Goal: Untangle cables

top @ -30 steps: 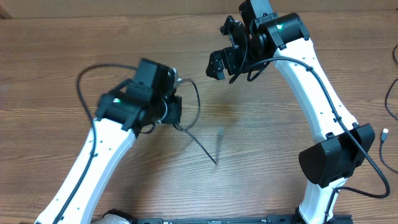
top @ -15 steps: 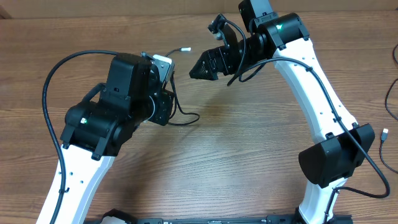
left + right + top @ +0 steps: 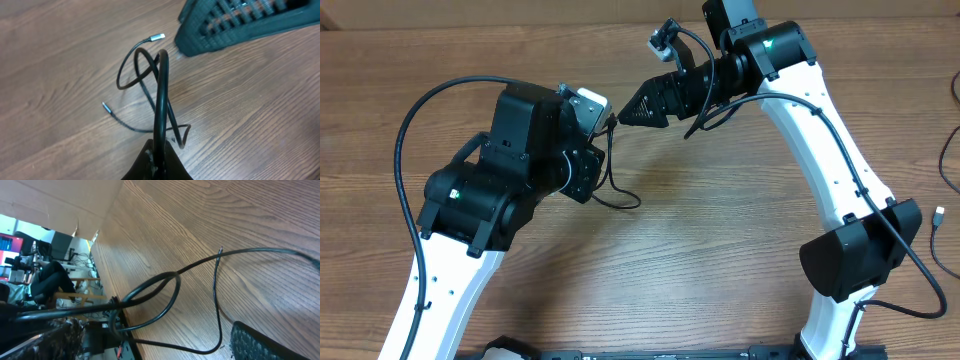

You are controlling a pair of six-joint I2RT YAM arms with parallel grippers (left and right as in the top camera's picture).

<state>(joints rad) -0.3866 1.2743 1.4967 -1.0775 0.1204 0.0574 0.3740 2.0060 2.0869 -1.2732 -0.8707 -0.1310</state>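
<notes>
While the right gripper (image 3: 632, 113) noses in beside the left gripper (image 3: 159, 152), a black cable (image 3: 161, 90) stands up out of the left gripper's clamped fingers.

The left gripper is closed tight on the cable, which rises, loops and drops toward the table (image 3: 720, 250), its silvery plug (image 3: 157, 36) showing just beside the right gripper's tip. The right gripper's jaws stand apart, holding nothing. A second earlier the left gripper sat lower with the cable trailing off across the wood, and the right gripper hung well back; since then the left arm has lifted straight up and the right gripper has turned and reached in until the two nearly meet.
</notes>
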